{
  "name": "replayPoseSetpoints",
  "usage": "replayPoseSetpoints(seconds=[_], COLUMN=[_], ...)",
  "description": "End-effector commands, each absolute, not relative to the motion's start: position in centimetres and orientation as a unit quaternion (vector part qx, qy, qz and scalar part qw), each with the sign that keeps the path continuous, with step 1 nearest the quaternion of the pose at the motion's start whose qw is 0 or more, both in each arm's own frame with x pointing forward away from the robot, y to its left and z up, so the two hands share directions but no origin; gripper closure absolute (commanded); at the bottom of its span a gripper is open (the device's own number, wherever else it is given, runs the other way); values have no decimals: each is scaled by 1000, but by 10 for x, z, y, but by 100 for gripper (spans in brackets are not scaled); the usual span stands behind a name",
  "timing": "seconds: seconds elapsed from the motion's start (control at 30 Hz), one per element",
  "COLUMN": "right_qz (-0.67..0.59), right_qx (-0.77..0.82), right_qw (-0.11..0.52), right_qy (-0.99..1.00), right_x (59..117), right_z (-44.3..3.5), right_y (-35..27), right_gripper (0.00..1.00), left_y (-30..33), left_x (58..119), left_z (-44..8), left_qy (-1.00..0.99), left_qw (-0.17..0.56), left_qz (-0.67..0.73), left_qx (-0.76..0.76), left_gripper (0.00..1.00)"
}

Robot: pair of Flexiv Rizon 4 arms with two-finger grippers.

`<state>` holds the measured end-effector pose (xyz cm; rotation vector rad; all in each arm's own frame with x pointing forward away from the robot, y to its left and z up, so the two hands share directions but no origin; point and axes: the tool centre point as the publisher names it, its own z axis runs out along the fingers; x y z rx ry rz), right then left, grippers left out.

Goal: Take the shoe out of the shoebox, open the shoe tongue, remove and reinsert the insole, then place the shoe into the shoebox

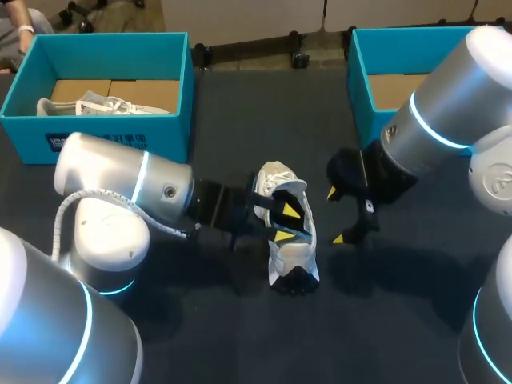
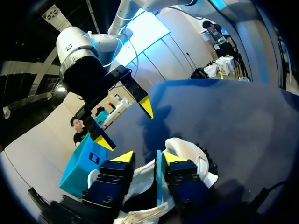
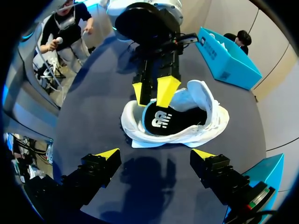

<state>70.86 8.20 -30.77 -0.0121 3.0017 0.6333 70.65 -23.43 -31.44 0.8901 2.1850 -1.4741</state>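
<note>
Head view: left gripper opens at the shoe

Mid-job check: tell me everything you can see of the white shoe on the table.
The white shoe lies on the dark table. Its upper looks like soft white fabric, and a dark sole shows at one end. The opening is spread wide, showing a black insole with a white logo. The left end effector is partly open at that opening. The right end effector stands open beside the shoe, not touching it.
</note>
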Motion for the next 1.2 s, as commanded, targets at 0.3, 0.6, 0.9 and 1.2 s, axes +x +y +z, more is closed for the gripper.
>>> replayPoseSetpoints(seconds=[0.3, 0.6, 0.9, 1.2], right_qz=[203, 204, 198, 188], right_qx=[-4, -5, -3, -8], right_qw=[39, 41, 43, 34], right_qy=[978, 978, 979, 981], right_x=[705, 704, 704, 705], right_z=[-304, -304, -295, -292], right_y=[81, 82, 75, 70], right_gripper=[0, 0, 0, 0], left_y=[-205, -186, -171, -165], left_x=[704, 702, 703, 701], left_z=[-288, -281, -269, -258], left_qy=[783, 789, 785, 771], left_qw=[158, 129, 95, 56], left_qz=[-503, -470, -433, -396], left_qx=[330, 375, 434, 495], left_gripper=[16, 29, 67, 93])
